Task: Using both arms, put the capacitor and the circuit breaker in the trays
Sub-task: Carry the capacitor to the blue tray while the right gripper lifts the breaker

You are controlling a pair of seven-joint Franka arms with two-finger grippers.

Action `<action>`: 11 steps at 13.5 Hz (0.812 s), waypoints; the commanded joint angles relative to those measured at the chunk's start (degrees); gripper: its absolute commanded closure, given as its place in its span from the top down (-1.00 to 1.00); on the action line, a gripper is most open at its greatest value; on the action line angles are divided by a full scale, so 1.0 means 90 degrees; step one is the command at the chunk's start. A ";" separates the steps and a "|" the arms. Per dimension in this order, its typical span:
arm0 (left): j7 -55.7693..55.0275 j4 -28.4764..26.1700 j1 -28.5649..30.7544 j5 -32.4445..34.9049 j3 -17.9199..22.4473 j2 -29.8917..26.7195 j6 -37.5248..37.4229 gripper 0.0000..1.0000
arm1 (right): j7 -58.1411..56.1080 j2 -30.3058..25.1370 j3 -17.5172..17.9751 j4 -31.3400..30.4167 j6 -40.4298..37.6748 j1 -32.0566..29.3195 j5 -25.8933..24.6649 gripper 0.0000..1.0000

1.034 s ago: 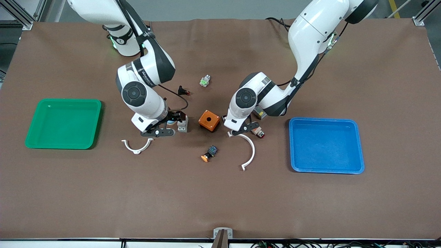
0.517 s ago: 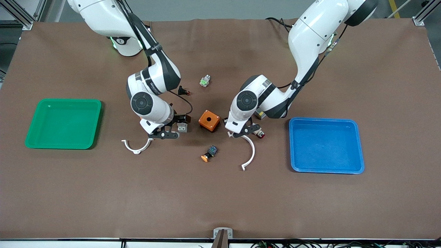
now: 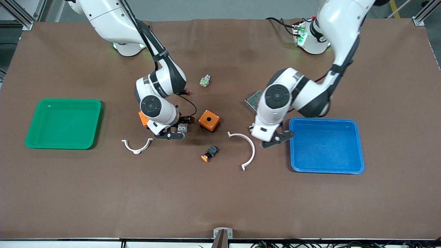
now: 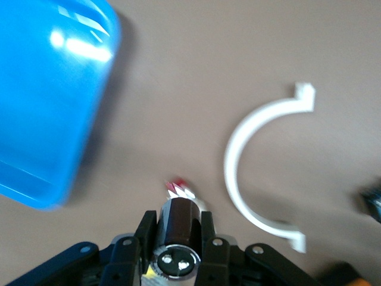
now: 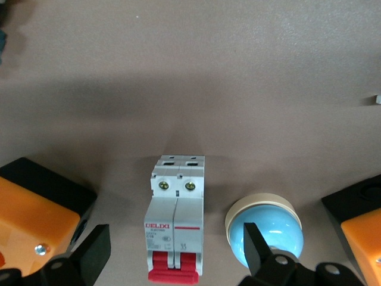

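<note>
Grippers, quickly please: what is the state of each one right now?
Left gripper: shut on the capacitor, beside the blue tray.
Right gripper: open around the circuit breaker, not yet gripping.

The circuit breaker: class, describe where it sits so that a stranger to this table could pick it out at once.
Start at the green tray and move toward the middle of the table to the right gripper, which hangs open just above the circuit breaker. It stands between an orange box and a blue dome-shaped button. Only it is a white-grey block with red switch levers.
</note>
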 commanded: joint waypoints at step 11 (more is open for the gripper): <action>0.4265 -0.0343 0.3219 0.0181 -0.0089 0.0516 0.0172 -1.00 | 0.0118 -0.0654 -0.0125 0.0287 -0.1282 -0.0186 0.0152 -0.68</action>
